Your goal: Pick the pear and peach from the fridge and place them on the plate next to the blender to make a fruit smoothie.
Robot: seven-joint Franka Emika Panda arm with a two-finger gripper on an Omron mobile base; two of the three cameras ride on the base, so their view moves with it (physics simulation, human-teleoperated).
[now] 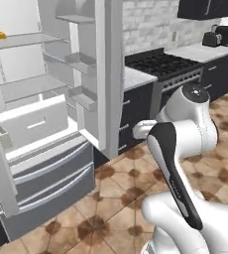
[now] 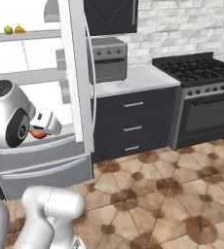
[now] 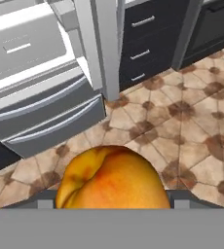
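Hand view: we grip the peach (image 3: 111, 177) in our pincer (image 3: 111, 204), outside and right of the open fridge (image 3: 60, 82).

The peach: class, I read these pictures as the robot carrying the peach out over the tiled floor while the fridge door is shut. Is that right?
Not quite. The fridge door is open, not shut: the left base view shows its white shelves and door bins. The rest holds: in the hand view the peach sits close to the camera, with the tiled floor beyond it.

open fridge (image 2: 77, 73), peach (image 2: 38, 134) by arm, black stove (image 2: 201, 92)
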